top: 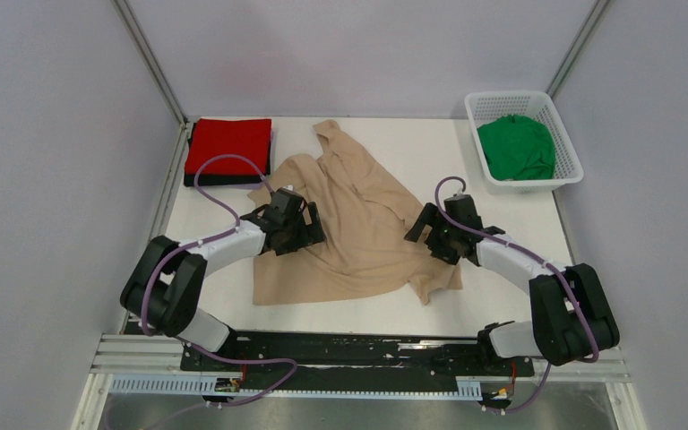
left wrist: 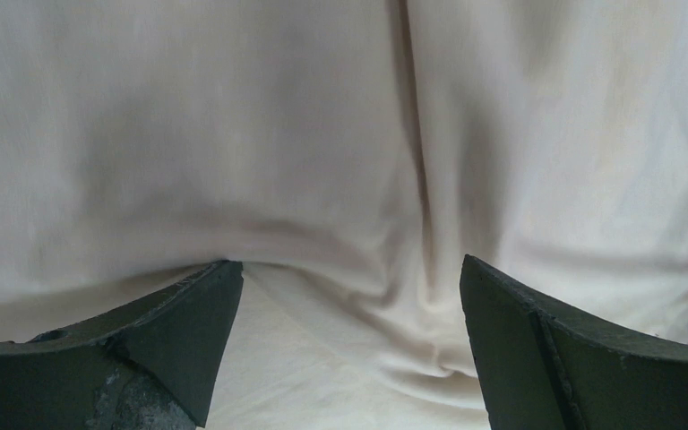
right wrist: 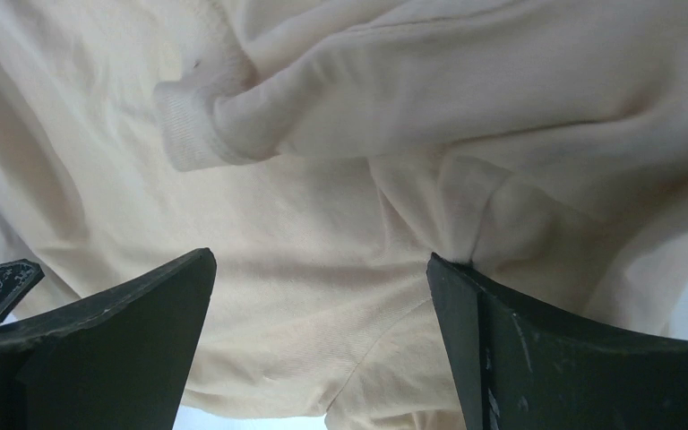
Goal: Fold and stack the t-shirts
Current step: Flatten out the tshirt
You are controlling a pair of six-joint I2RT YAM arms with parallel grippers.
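A beige-tan t-shirt [top: 358, 228] lies crumpled and unfolded in the middle of the table. My left gripper [top: 312, 229] hangs open over its left part, and wrinkled cloth [left wrist: 340, 179] fills the gap between the fingers. My right gripper [top: 423, 226] stands open over the shirt's right side, above a sleeve seam and a rolled cuff [right wrist: 188, 125]. A folded red t-shirt [top: 229, 145] rests on a folded black one [top: 199, 180] at the back left. A green t-shirt [top: 517, 147] sits bunched in the basket.
A white lattice basket [top: 566, 143] stands at the back right corner. Grey walls close in the table on three sides. Purple cables loop off both arms. Bare white tabletop [top: 493, 215] shows between the shirt and the basket.
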